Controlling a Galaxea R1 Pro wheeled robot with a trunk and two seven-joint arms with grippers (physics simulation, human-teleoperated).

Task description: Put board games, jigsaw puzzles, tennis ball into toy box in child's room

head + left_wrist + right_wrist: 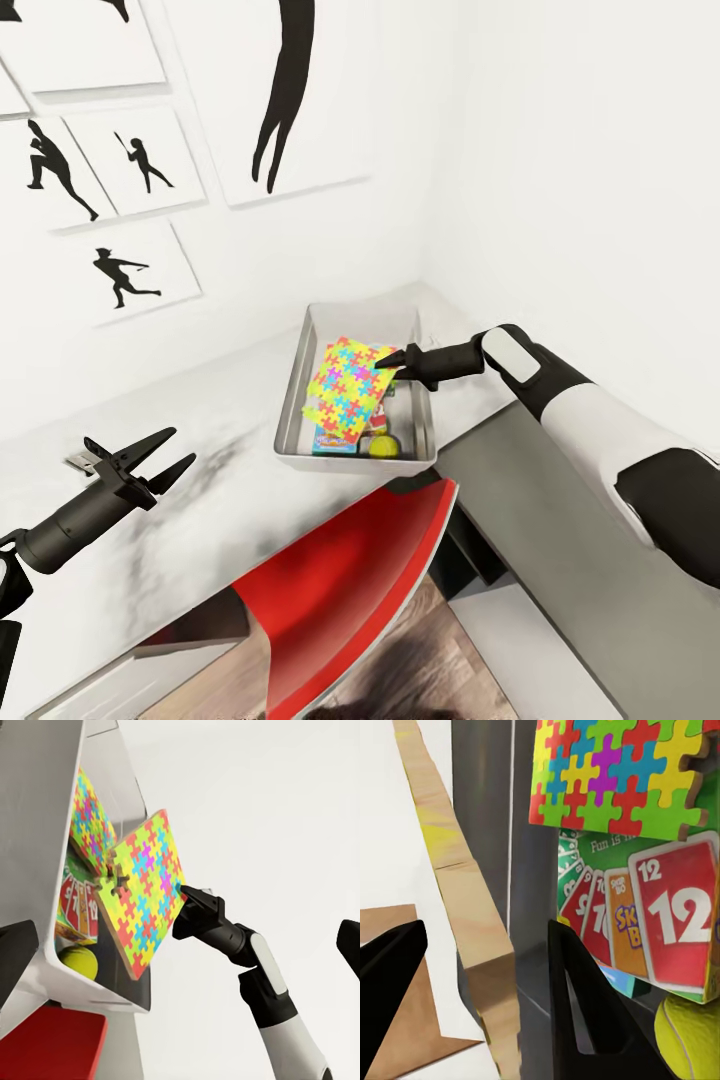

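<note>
Left gripper (150,462), spread and empty, hovers at 8 o'clock; right gripper (384,361) is clamped on the stiff, light jigsaw puzzle (348,388)'s edge, tilted over the toy box (292,400)

Fuzzy tennis ball (690,1031), smooth matt toy box (296,392), glossy red chair (350,590)

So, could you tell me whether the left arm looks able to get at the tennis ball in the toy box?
Probably yes: the left gripper is open, with bare desk before the toy box, and the tennis ball lies uncovered at the near end.
</note>
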